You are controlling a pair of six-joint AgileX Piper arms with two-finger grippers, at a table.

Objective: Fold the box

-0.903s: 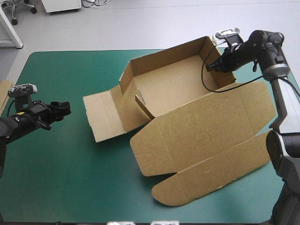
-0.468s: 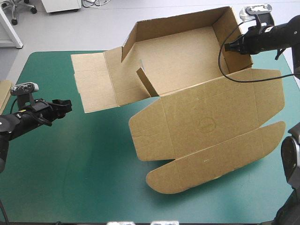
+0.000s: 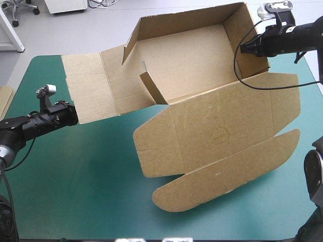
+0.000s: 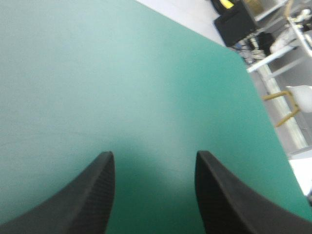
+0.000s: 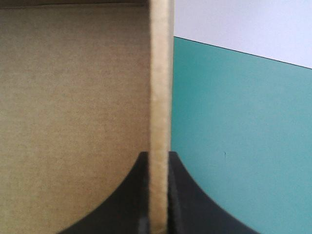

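Note:
The brown box (image 3: 202,75) is an open tray with raised walls, tipped up at the table's far side. Its lid (image 3: 222,133) spreads flat toward the near right, ending in a rounded flap (image 3: 222,179). A creased side flap (image 3: 86,91) reaches out to the left. My right gripper (image 3: 247,49) is shut on the tray's right wall; in the right wrist view the wall's edge (image 5: 161,73) stands between its fingers, gripper (image 5: 158,156). My left gripper (image 3: 71,115) sits just under the side flap's near corner. It is open (image 4: 153,156) over bare teal-green cover (image 4: 122,73).
A sliver of more brown board (image 3: 4,100) shows at the table's left edge. The teal-green cover (image 3: 81,181) lies bare at the near left. The tray's far wall hangs past the table's far edge.
The right gripper has raised the tray's right wall up and toward the far edge, swinging the side flap left. The left gripper has moved right, up to that flap's corner.

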